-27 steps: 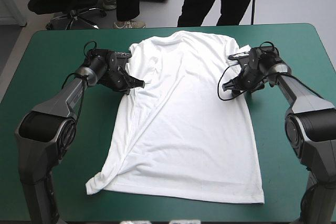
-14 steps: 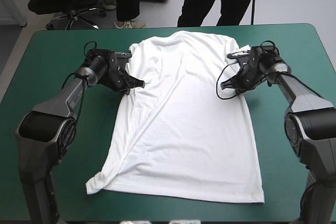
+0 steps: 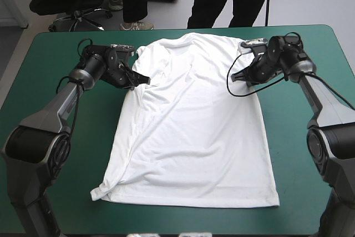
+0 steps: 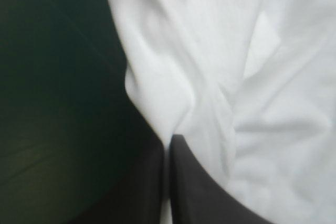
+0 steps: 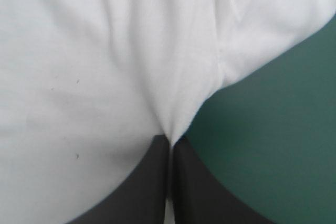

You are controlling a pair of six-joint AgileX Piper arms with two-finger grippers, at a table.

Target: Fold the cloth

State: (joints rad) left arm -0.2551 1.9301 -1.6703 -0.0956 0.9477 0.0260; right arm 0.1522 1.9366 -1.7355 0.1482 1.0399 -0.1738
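One T-shirt (image 3: 194, 131), two tools (left tool (image 3: 145, 80), right tool (image 3: 239, 77)), one table (image 3: 55, 48).

The high camera is looking forward and down over the whole table (image 3: 294, 154); both wrist cameras are looking closely at opposite edges of the same T-shirt (image 3: 194, 126).

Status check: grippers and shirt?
Left gripper shut on the T-shirt, right gripper too. It's mostly spread, not yet folded. Nothing in the way.

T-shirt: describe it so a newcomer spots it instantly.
On the teal-green table, the T-shirt lies spread across the middle, collar toward the far edge. It is the only white thing, pinched near each sleeve by the left gripper and right gripper.
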